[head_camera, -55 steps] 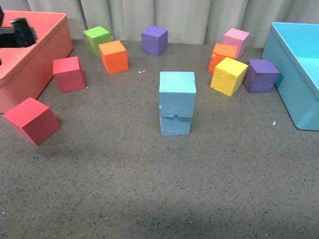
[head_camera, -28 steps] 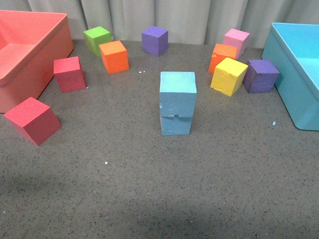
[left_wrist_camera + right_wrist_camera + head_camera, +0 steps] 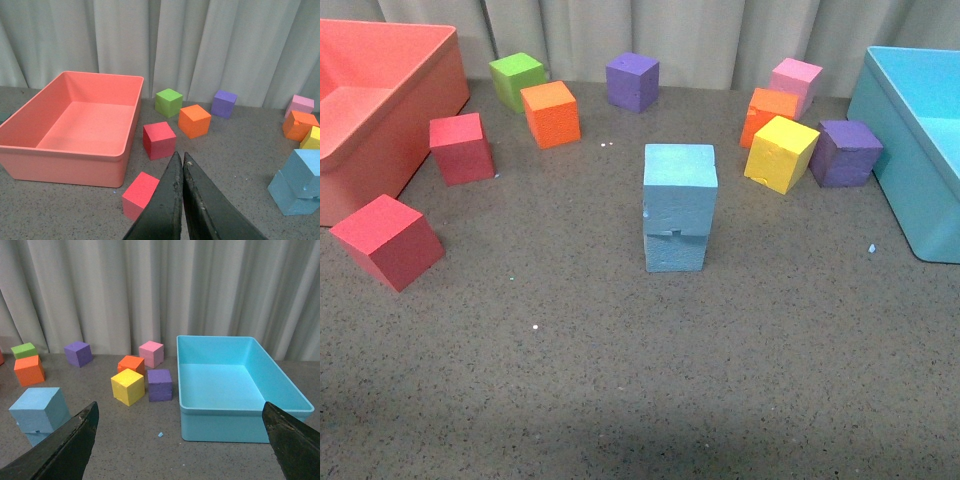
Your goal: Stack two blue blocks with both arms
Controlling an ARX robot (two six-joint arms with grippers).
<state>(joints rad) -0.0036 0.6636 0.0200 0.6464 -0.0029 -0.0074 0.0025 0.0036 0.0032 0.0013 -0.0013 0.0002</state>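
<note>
The two blue blocks stand stacked in the middle of the table, the upper block [image 3: 680, 185] sitting slightly askew on the lower block [image 3: 674, 252]. Nothing touches the stack. Neither arm shows in the front view. My left gripper [image 3: 180, 156] is shut with nothing between its jaws, hanging above the table near a red cube [image 3: 141, 192]; the blue stack [image 3: 300, 182] is off to one side of it. My right gripper [image 3: 180, 405] is open and empty, its fingers [image 3: 75, 442] spread wide, with the blue stack [image 3: 40, 407] beside one finger.
A coral bin [image 3: 420, 60] stands at the far left and a turquoise bin [image 3: 890, 130] at the far right. Red cubes [image 3: 388, 240], orange [image 3: 551, 112], green [image 3: 517, 80], purple [image 3: 632, 80], yellow [image 3: 780, 152] and pink [image 3: 794, 78] cubes ring the stack.
A second ago my left gripper showed at the front view's top left over the coral bin; it has since left that view. The blue stack has not moved.
</note>
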